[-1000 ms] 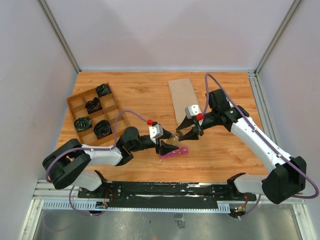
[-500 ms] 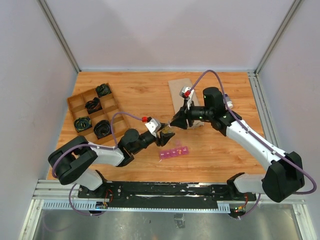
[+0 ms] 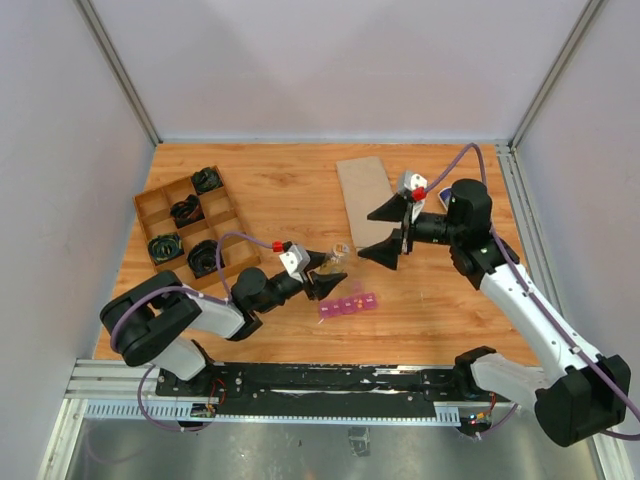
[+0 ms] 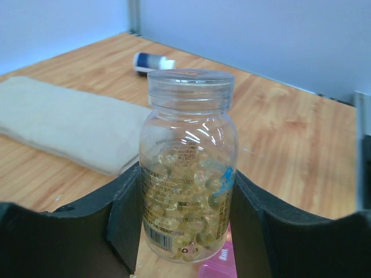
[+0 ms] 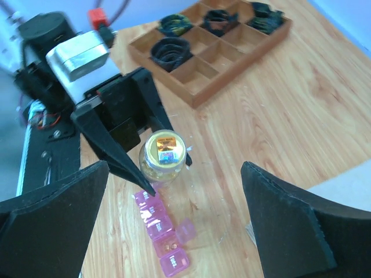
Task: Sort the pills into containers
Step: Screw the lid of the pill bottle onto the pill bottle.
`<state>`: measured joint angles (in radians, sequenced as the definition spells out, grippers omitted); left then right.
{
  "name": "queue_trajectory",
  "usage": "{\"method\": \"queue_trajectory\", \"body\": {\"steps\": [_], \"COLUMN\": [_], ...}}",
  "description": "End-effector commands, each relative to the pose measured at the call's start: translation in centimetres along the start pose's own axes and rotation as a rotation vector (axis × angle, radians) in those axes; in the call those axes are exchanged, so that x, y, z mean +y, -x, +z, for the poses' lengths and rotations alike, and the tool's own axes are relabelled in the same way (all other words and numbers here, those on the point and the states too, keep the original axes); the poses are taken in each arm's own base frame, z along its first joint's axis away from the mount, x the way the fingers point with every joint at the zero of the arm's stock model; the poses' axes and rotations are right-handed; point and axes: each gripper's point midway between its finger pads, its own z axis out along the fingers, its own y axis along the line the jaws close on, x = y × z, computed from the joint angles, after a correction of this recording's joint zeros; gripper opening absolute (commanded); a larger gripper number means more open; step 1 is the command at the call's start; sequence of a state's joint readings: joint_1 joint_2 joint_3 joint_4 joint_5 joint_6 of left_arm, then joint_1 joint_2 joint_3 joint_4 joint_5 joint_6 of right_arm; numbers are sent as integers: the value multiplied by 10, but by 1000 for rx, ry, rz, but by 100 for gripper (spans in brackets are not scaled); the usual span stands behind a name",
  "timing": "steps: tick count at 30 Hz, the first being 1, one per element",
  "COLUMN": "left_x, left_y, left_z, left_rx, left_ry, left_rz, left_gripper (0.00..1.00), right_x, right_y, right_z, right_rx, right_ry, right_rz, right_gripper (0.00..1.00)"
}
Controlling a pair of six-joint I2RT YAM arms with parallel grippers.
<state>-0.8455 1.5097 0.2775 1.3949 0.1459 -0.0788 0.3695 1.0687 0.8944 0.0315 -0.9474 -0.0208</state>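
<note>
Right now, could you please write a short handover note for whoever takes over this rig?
Left gripper: shut on the bottle, held upright by one end of the pink pill strip.
Right gripper: open, empty, on the far side of the bottle.
Pink pill strip: lying on the table, one lid flipped open.
Done: bottle gripped beside the strip.
Left: the pills are in the bottle and its cap looks on; none visible in the strip, so all sorting remains.

The black left claw [image 4: 186,226] frames a clear bottle [image 4: 188,145] of pale yellow pills [image 4: 184,194]; just below it, magenta-pink containers [image 3: 349,303]; beyond, a blue-and-white cap [image 4: 152,61], perhaps.
</note>
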Motion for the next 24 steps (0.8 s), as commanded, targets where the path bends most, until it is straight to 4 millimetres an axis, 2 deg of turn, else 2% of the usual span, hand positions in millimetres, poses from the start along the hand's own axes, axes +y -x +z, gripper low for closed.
{"method": "queue_trajectory", "body": {"steps": [1,4,6,12,17,21,24], "left_x": [-46,-71,-74,-75,-79,-81,-81], "left_y": [24,15,8,0,3,4,4], "left_z": [-6,-14,-16,-16,-13,-12,-12], "left_rx": [-45,31,78,145,141,137,134], "left_ry": [-255,-405,-432,-457,-482,-492,-493], "left_rz": [-9,-19,-9,10,4,0,-1], "left_gripper": [0,0,0,0,0,0,0], "right_x": [43,73,84,90,100,99,96], "right_y": [-2,-17,-29,-41,-57,-61,-61], "right_z": [-10,-22,-26,-20,-9,-2,-1], "right_rx": [-23,-50,-65,-21,35,66,76], "right_ry": [297,463,514,562,610,613,604], "right_rz": [-203,-353,-440,-445,-435,-398,-389], "right_gripper": [99,99,99,100,92,82,79]}}
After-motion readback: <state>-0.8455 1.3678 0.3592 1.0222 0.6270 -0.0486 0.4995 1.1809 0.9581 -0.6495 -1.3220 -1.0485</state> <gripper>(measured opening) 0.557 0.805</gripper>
